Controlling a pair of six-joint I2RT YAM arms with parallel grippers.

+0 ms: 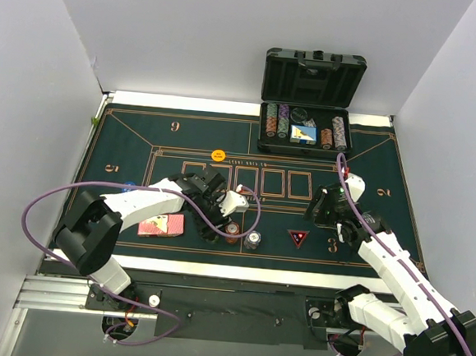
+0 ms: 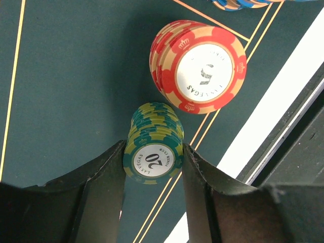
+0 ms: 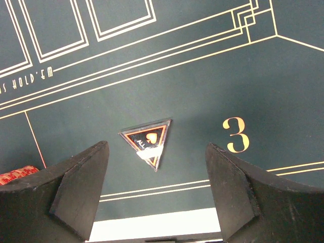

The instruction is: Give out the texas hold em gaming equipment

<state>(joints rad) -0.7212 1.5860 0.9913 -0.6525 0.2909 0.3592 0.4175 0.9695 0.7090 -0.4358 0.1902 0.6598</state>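
- The green chip stack (image 2: 153, 159) stood upright on the felt mat (image 2: 66, 76). Its axis ran vertically and its top face, printed "20", pointed up.
- Its edges were striped green and pale yellow around a white centre label.
- The left hand (image 2: 153, 148) was clamped on this stack, one finger touching each side.
- A red chip stack (image 2: 202, 71) marked "5" stood near it at 3 o'clock, apart from it.
- Seen from above, playing cards (image 1: 162, 226) lay at 9 o'clock of the left hand, an orange button (image 1: 217, 155) at 12, and the open black case (image 1: 309, 109) well away at 1.
- The right hand (image 3: 157, 148) hung with fingers wide apart over a triangular marker (image 3: 148, 142).
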